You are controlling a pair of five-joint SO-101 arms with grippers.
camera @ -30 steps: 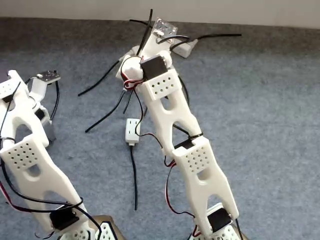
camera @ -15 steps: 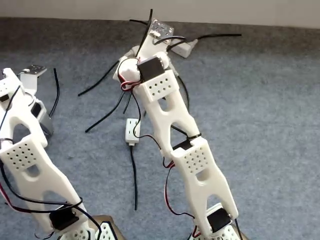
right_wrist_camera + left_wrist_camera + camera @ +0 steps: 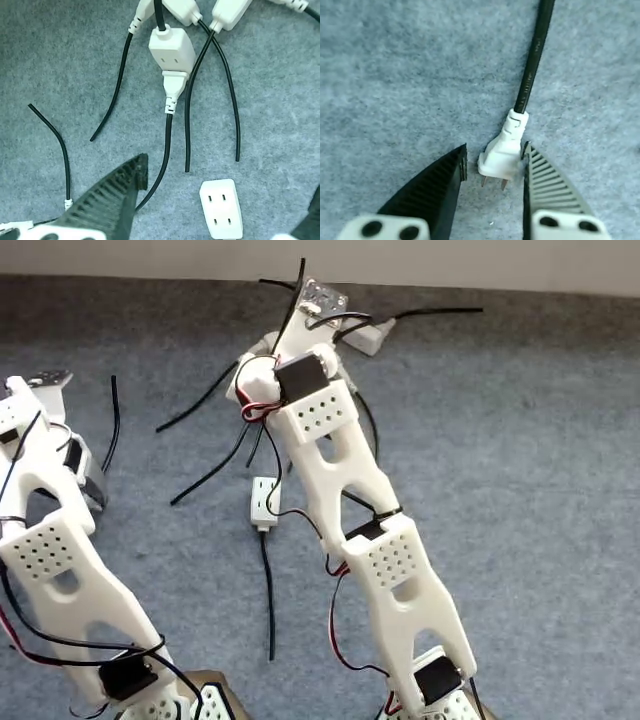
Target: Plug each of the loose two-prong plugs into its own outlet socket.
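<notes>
A loose white two-prong plug [image 3: 502, 155] on a black cord [image 3: 532, 55] lies on the carpet between the fingers of my open left gripper [image 3: 494, 161], touching one finger [image 3: 545, 182]. In the high view that gripper [image 3: 90, 488] hangs at the far left beside the black cord [image 3: 110, 430]. My right gripper [image 3: 230, 177] is open above the carpet with nothing in it. Just beneath it lies a white outlet socket [image 3: 221, 207] with free slots. Farther off, another white socket [image 3: 172, 47] has a white plug [image 3: 175, 82] seated in it.
More white plugs [image 3: 230, 10] and loose black cords [image 3: 115, 95] lie scattered past the right gripper. In the high view a white socket [image 3: 264, 500] with a black cord sits between the two arms. Grey carpet [image 3: 540, 490] covers the table.
My left arm's wrist has turned nearly in place over the cord end. The right arm has shifted only slightly.
</notes>
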